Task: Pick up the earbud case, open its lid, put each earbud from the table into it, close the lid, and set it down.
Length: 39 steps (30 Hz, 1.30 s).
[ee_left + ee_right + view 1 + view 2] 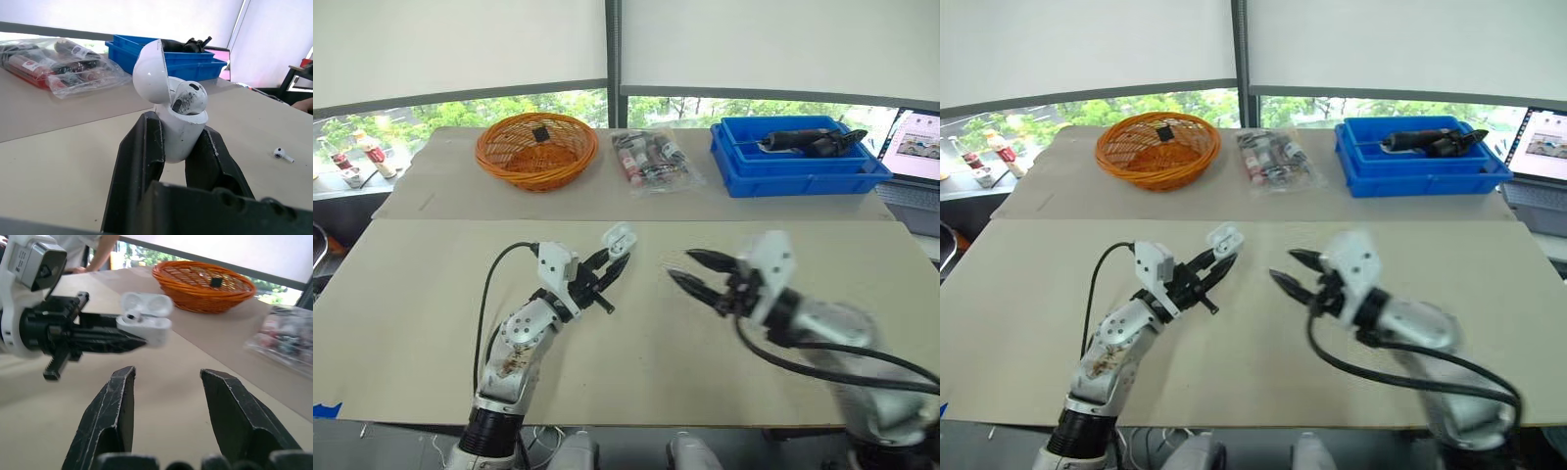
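Risk, left hold: your left gripper (615,259) had the earbud case (620,236) by its lower body alone, out near the fingertips. I judged that a nudge from the other arm could twist it or pop it loose.
Risk, seated earbud: one earbud (190,95) sat in the open case and looked not fully down. A tilt or an early closing might have tipped it out or jammed the lid (149,68).
Risk, right approach: your right gripper (681,265) was near the case. Coming in off-line could have struck the lid.
Left fingers: clamped on the case from both sides, lid swung back.
Case position: held above the bench (431,294), between the two grippers, at the left one's tips.
Right fingers: apart, nothing between them, tips pointed toward the case, not touching it.
Loose earbud (282,154): lay on the bench, well apart from the case and the left fingers.
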### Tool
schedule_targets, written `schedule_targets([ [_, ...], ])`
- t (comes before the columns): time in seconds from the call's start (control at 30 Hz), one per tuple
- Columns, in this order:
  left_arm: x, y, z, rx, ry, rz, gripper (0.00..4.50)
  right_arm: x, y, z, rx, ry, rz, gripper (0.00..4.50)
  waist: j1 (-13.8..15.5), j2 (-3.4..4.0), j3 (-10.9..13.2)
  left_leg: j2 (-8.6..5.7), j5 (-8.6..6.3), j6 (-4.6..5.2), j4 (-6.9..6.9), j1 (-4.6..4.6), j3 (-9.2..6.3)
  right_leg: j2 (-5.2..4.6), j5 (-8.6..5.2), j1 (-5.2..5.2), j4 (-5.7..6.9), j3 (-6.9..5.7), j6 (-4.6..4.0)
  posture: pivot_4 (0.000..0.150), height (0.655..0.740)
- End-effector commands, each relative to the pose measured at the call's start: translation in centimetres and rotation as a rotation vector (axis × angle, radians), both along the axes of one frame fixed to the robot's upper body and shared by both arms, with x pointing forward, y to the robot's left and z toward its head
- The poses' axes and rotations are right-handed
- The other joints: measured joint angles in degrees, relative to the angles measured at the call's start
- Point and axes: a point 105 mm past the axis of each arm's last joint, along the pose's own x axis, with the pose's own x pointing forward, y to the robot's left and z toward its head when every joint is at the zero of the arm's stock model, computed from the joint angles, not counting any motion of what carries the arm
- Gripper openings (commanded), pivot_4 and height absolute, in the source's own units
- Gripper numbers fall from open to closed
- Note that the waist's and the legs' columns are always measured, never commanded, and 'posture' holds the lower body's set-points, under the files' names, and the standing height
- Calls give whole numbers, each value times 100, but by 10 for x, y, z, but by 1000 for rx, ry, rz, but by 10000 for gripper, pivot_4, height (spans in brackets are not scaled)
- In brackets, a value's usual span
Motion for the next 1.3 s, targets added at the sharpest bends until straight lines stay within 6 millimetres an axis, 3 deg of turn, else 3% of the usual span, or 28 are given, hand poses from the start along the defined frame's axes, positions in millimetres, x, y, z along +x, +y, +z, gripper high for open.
schedule_targets([
  [0.03,-6,9,8,-5,-44,-15,5795,-15,-40,-2,-84,42,-67,23908,32,-1,1,-1,0,0,0,-3,0,-1,0,0,-3,-3,0,1500,7400],
  [0.17,-8,20,2,27,-37,-3,5794,-33,-103,-28,-222,150,-239,23908,34,-2,1,-1,-1,2,2,2,9,-2,0,6,-4,3,0,1500,7400],
  [0.23,-8,23,-1,33,-31,2,5794,-44,-123,-38,-259,196,-296,23908,45,-2,1,0,-1,2,1,3,11,-2,0,8,-6,3,0,1500,7400],
  [0.43,-8,24,-3,34,-27,7,5794,-67,-167,-71,-298,301,-438,23908,47,-2,1,1,-1,2,1,7,13,-1,0,12,-6,4,0,1500,7400],
  [0.5,-9,24,-3,34,-28,7,5794,-68,-172,-73,-290,305,-463,29089,42,-1,1,1,-1,2,0,7,14,-1,0,12,-6,5,0,1500,7400],
  [0.67,-9,24,-3,33,-28,10,5794,-65,-181,-70,-288,293,-501,44903,37,-1,1,2,-1,2,0,7,13,-1,0,12,-6,6,0,1500,7400],
  [0.83,-9,24,-4,32,-23,11,5794,-53,-168,-66,-238,260,-503,45000,47,-1,1,1,-1,2,0,6,13,-1,0,13,-6,6,0,1500,7400],
  [1.0,-8,20,-5,28,-19,4,5794,-21,-135,-68,-130,205,-513,45000,8,0,0,4,-1,1,-1,8,11,1,0,15,-5,6,0,1500,7400],
  [1.2,-9,13,-4,24,-17,-18,5794,25,-114,-78,-90,158,-559,45000,10,2,-1,-2,0,0,3,3,11,-4,0,11,-4,5,0,1500,7400],
  [1.3,-9,11,-4,23,-18,-23,5794,40,-114,-85,-73,161,-613,45000,16,5,-3,0,0,0,2,5,10,-1,0,10,-2,5,0,1500,7400],
])
